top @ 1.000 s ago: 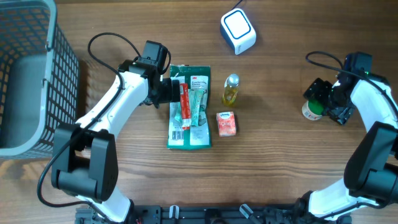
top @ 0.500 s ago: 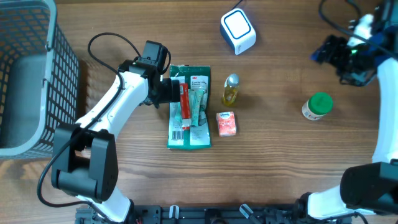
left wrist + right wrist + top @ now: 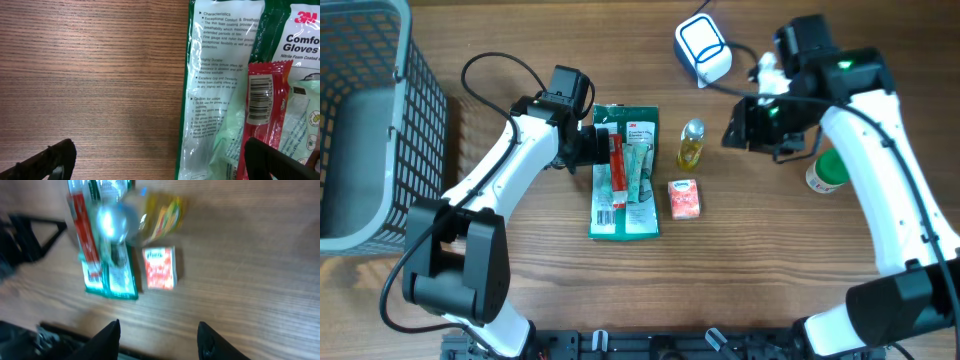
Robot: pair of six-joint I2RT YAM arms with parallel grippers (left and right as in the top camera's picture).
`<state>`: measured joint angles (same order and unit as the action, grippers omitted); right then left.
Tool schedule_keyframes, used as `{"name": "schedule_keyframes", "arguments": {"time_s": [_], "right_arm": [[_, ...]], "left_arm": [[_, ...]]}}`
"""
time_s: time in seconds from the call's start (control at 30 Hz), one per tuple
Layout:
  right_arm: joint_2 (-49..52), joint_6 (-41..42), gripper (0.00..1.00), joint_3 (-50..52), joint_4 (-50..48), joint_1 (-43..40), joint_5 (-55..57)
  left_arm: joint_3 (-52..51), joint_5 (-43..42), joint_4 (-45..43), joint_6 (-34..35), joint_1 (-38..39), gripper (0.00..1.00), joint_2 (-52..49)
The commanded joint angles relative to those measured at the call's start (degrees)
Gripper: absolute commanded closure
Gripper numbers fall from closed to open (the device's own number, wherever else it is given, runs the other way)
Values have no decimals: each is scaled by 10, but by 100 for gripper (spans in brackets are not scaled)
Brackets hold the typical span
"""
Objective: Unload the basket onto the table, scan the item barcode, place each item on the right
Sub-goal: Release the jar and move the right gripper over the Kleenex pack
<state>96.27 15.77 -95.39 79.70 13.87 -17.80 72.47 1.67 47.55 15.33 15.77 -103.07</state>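
A green glove package (image 3: 625, 185) lies flat at the table's middle, with a slim red pack (image 3: 616, 170) on top of it. The left wrist view shows the red pack's (image 3: 265, 100) barcode (image 3: 259, 97) facing up on the package (image 3: 225, 90). My left gripper (image 3: 595, 145) is open and low, one finger over bare wood and the other over the red pack (image 3: 162, 165). The right gripper (image 3: 740, 130) hovers just right of a small oil bottle (image 3: 691, 143), its jaws apart (image 3: 159, 327) with nothing between them. A white scanner (image 3: 702, 48) stands at the back.
A small red tissue pack (image 3: 684, 198) lies right of the package, also in the blurred right wrist view (image 3: 160, 267) below the bottle (image 3: 160, 212). A green-lidded jar (image 3: 830, 170) stands under the right arm. A grey wire basket (image 3: 360, 130) fills the left edge.
The right arm has left the green-lidded jar, swung up and then left to beside the oil bottle, its jaws narrowing. The left arm and the items have not moved.
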Motion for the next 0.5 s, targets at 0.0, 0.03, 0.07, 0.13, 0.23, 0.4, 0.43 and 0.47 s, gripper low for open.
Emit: {"name": "schedule_keyframes", "arguments": {"time_s": [0.0, 0.03, 0.07, 0.13, 0.23, 0.4, 0.43, 0.47], "right_arm": [[-43, 32, 50, 3, 11, 45, 45], [-49, 40, 50, 3, 10, 55, 45], [-54, 44, 50, 3, 10, 66, 45], [-58, 54, 50, 3, 10, 88, 45], [-58, 55, 50, 14, 2, 118, 45], [-58, 85, 51, 95, -57, 163, 52], [-60, 91, 56, 110, -68, 169, 61], [-67, 104, 57, 130, -82, 179, 77]], "left_arm": [[-3, 3, 0, 1, 2, 0, 9], [-3, 3, 0, 1, 2, 0, 9], [-3, 3, 0, 1, 2, 0, 9], [-3, 4, 0, 1, 2, 0, 9], [-3, 3, 0, 1, 2, 0, 9], [-3, 3, 0, 1, 2, 0, 9], [-3, 4, 0, 1, 2, 0, 9], [-3, 3, 0, 1, 2, 0, 9]]}}
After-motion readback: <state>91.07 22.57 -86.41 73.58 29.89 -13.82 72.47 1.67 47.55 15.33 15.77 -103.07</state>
